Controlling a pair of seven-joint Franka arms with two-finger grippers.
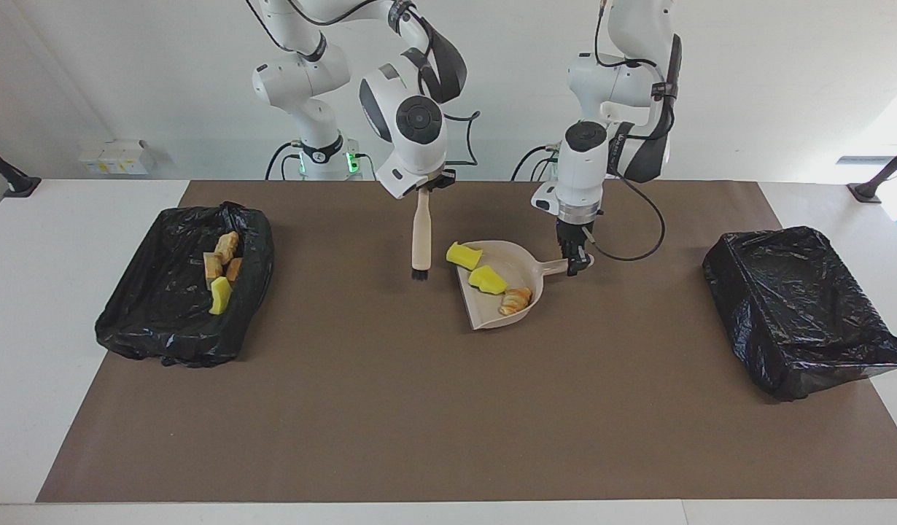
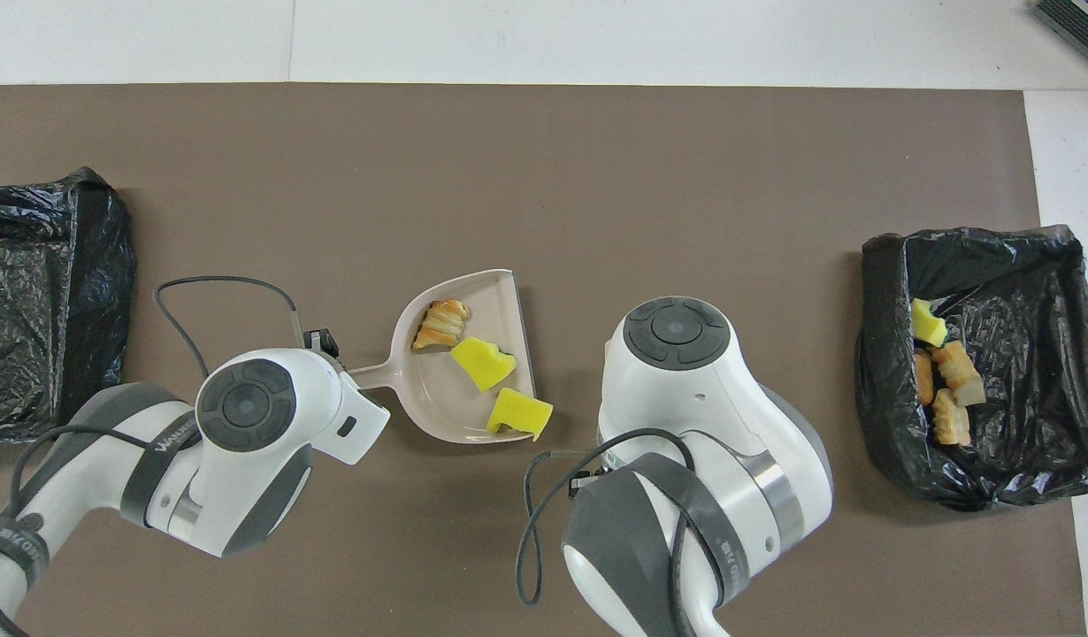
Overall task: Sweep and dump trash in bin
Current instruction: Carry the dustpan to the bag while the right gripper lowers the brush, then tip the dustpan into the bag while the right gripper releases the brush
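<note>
Trash sits in two places on my tabletop (image 1: 448,423). Nearest to me, my right jaws (image 1: 421,191) are clenched on the top of the brush (image 1: 421,237), which hangs upright with its dark bristles just above the brown mat (image 1: 419,401). Beside it, my left jaws (image 1: 576,264) are grasping the handle of the beige dustpan (image 1: 525,271), which is held just above the mat with its open edge toward the brush. One yellow foam chunk (image 1: 464,255) rests on that open edge, the piece nearest to me; a second yellow chunk (image 1: 487,280) lies inside the pan, and an orange-tan croissant-shaped bit (image 1: 516,300) lies in the pan farther from me than both. Toward my right arm's end of the tabletop, a bin lined with a black bag (image 1: 179,292) holds several orange-tan pieces (image 1: 226,251) and one yellow chunk (image 1: 219,295), that chunk farthest from me. Toward my left arm's end stands a second black-lined bin (image 1: 798,310).
</note>
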